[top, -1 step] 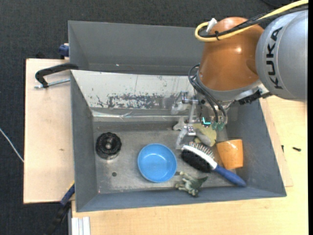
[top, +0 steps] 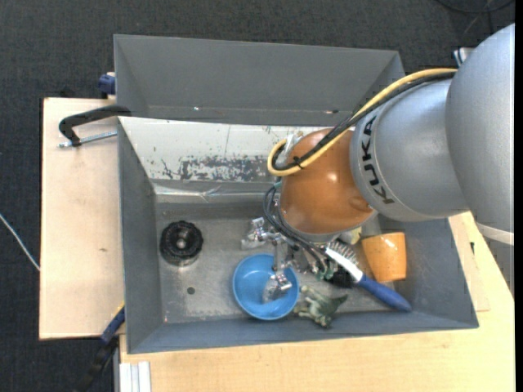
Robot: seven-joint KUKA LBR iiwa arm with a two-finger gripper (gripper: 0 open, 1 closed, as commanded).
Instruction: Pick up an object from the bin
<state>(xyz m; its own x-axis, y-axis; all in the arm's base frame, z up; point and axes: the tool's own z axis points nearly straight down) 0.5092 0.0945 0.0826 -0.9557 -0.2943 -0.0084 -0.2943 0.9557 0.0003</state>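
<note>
Bin of grey metal [top: 139, 219], with sloping walls and a scuffed floor, carries a few loose things. Far left on the floor, well apart from the rest, sits a black round ridged cap-like thing [top: 181, 242], its flat face up. To its right, at the front middle of the floor and near the front wall, lies the blue round plastic bowl [top: 252, 288]. It is bright blue, shallow and smooth, open side up, with a clean circular rim, and the left half of its hollow is bare. The end effector [top: 280, 282], a cluster of shiny metal parts, hangs into the right half of that bowl with its tip low over the inner surface. Whether it touches the plastic cannot be told, nor whether it stands wide or narrow, since the metal parts overlap from this angle. Just beside the bowl's right rim, against the front wall, lies a small green and brown mottled crumpled thing [top: 319, 307]. Further right, a brush with white bristles and a dark blue handle [top: 380, 291] lies slanted, its handle pointing toward the front right corner. Just behind that handle, near the right wall, is an orange plastic cup-shaped thing [top: 386, 256]. Above the end effector sit the wrist's rounded orange cover [top: 319, 190] and a looping yellow cable [top: 359, 113], and the thick grey arm [top: 441, 153] reaches in from the right
</note>
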